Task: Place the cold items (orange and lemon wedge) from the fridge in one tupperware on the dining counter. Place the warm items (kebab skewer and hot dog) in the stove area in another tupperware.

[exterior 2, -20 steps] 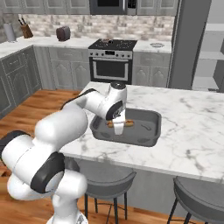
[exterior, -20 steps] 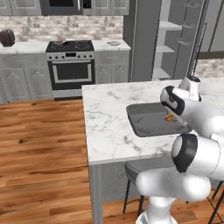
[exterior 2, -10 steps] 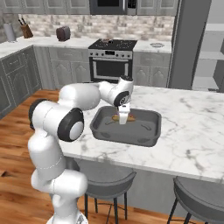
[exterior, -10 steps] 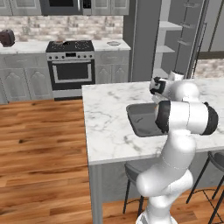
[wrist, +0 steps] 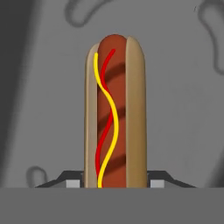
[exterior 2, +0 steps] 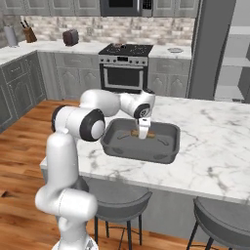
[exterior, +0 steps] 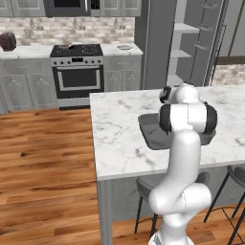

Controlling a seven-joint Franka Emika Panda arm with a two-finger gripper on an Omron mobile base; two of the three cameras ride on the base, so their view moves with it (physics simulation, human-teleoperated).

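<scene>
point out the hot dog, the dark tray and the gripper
hot dog (wrist: 114, 116): hand view, middle of the sausage, under the mustard line.
dark tray (exterior 2: 165, 158): right base view, near rim, right of centre.
gripper (exterior 2: 143, 135): right base view, fingertips down inside the tray, at the hot dog.

A dark toaster (exterior 2: 71, 36) and a knife block (exterior 2: 30, 35) stand on the far wall counter (exterior 2: 29, 48); 2 stools (exterior 2: 115, 200) tuck near the island.

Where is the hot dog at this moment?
The hot dog lies in the dark tray on the dining counter, between the gripper's fingers.
</scene>
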